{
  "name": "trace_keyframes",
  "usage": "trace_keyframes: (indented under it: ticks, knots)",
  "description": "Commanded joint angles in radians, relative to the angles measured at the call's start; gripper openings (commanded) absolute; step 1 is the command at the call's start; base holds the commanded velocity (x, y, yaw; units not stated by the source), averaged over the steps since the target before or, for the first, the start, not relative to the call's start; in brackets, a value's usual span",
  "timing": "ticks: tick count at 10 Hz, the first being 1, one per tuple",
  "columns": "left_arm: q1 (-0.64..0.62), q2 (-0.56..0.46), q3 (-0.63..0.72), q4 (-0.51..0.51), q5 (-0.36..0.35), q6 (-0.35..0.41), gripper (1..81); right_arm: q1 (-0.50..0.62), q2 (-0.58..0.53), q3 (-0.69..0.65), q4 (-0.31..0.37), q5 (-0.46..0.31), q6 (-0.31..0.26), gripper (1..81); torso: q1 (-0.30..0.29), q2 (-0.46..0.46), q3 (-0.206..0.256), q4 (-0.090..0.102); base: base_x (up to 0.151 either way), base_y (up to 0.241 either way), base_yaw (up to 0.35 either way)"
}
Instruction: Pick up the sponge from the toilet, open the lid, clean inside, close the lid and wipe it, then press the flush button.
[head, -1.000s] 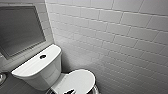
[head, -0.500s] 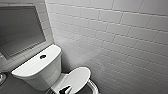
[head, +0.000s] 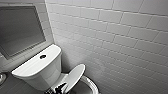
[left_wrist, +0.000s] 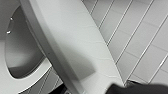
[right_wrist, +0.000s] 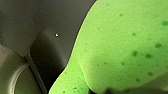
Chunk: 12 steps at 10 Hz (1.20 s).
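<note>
Wall of white glossy rectangular tiles (head: 120, 37): behind and to the right of the toilet

White glossy ceramic toilet (head: 35, 68), count 1: rounded tank, oval bowl uncovered

Grey framed flat panel (head: 20, 27), count 1: on the wall above the toilet's tank

White glossy oval lid (head: 75, 75), count 1: tilted up off the toilet's bowl, roughly half raised. It stands higher than 1.0 s ago; the tank sits in the same place in the head view

Bright green pitted foam sponge (right_wrist: 120, 45), count 1: grasped by the right gripper (right_wrist: 125, 92), over a smooth dark grey surface (right_wrist: 37, 20). Its place relative to the toilet cannot be told

Left gripper (head: 59, 88): dark, beside the lid's lower edge, between tank and bowl. Clenched or released, cannot tell

Small dark round flush button (head: 42, 56), count 1: middle of the toilet's tank top
</note>
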Motion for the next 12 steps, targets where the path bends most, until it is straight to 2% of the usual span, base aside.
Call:
trace_keyframes:
  ticks: [1, 2, 3, 5, 12]
  knots:
    - [-0.126, -0.051, 0.049, 0.071, -0.027, -0.014, 81.1, 0.019, 0.006, 0.013, -0.004, -0.053, -0.001, 1.0, 0.0, 0.0, 0.0, 0.0, 0.0, 0.0, 0.0]
    - [-0.126, -0.056, 0.049, 0.071, -0.027, -0.025, 81.1, 0.019, 0.006, 0.013, -0.004, -0.053, -0.001, 1.0, 0.0, 0.0, 0.051, 0.0, 0.0, 0.0, 0.0]
    - [-0.126, -0.054, 0.043, 0.068, -0.027, -0.042, 81.1, 0.019, 0.006, 0.013, -0.004, -0.053, -0.001, 1.0, 0.0, 0.0, 0.003, 0.0, 0.0, 0.0, 0.0]
    - [-0.126, -0.064, 0.029, 0.063, -0.027, -0.102, 81.1, 0.019, 0.006, 0.013, -0.004, -0.053, -0.001, 1.0, 0.0, 0.0, 0.019, 0.0, 0.0, 0.0, 0.0]
    - [-0.126, -0.185, 0.001, 0.075, -0.05, -0.321, 81.1, 0.019, 0.012, 0.018, -0.002, -0.053, -0.001, 1.0, 0.0, 0.0, 0.02, 0.0, 0.0, 0.0, 0.0]
